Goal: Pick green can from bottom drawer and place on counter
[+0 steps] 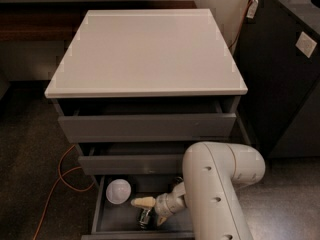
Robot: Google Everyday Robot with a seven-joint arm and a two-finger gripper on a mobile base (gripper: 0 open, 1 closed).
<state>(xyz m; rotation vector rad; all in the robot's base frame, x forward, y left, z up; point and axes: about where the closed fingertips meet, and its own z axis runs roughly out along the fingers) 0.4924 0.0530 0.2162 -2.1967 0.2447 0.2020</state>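
Dark floor (30,134), pale counter (145,54); hand (147,212) in bottom drawer (98,211), spread apart around green can (145,217).

Three drawers (145,126), one counter (145,54), one bowl (118,191), one green can (145,217), one tool (149,211) in bottom drawer (100,210)

Dark speckled floor (25,149) with an orange cable (60,170), black cabinet (280,79) at right.

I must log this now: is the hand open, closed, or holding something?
Hand: down in the bottom drawer, right at the green can; open.
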